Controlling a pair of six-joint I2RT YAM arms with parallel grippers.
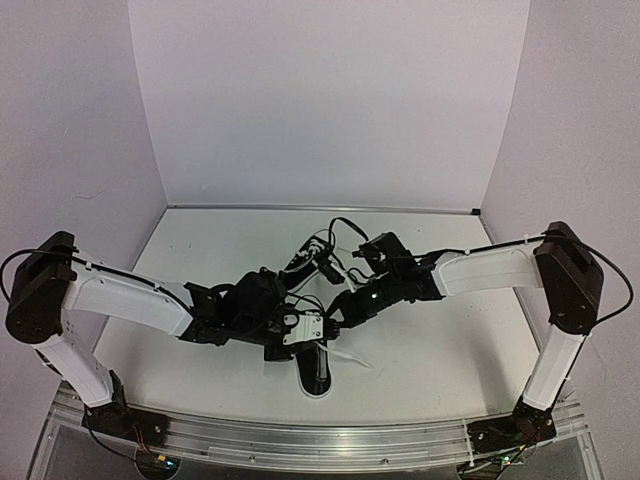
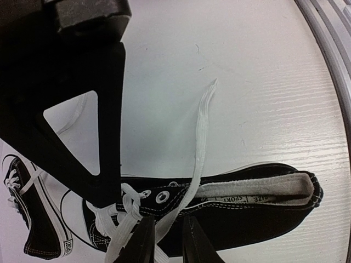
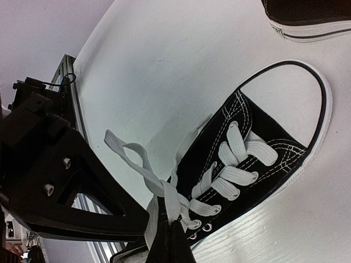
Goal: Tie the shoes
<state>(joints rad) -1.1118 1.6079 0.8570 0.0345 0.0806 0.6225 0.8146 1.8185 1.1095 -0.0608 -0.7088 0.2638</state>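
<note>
One black sneaker [image 1: 318, 372] lies near the table's front edge, under both grippers. It also shows in the left wrist view [image 2: 258, 219] and the right wrist view [image 3: 263, 137]. My right gripper [image 3: 168, 233] is shut on a white lace loop [image 3: 143, 164] just above the top eyelets. My left gripper [image 2: 167, 241] stands with a narrow gap at the shoe's side. The other lace [image 2: 200, 142] runs through that gap and out onto the table. The second sneaker [image 1: 312, 256] lies further back and is seen at an edge of each wrist view [image 2: 33, 224] [image 3: 307, 16].
The white table [image 1: 440, 340] has a metal rail [image 1: 330, 440] along its near edge. Pale walls close the back and both sides. The black frame of my right gripper [image 2: 82, 109] hangs close over the laces, and my left gripper's body [image 3: 55, 181] is over the table by the shoe.
</note>
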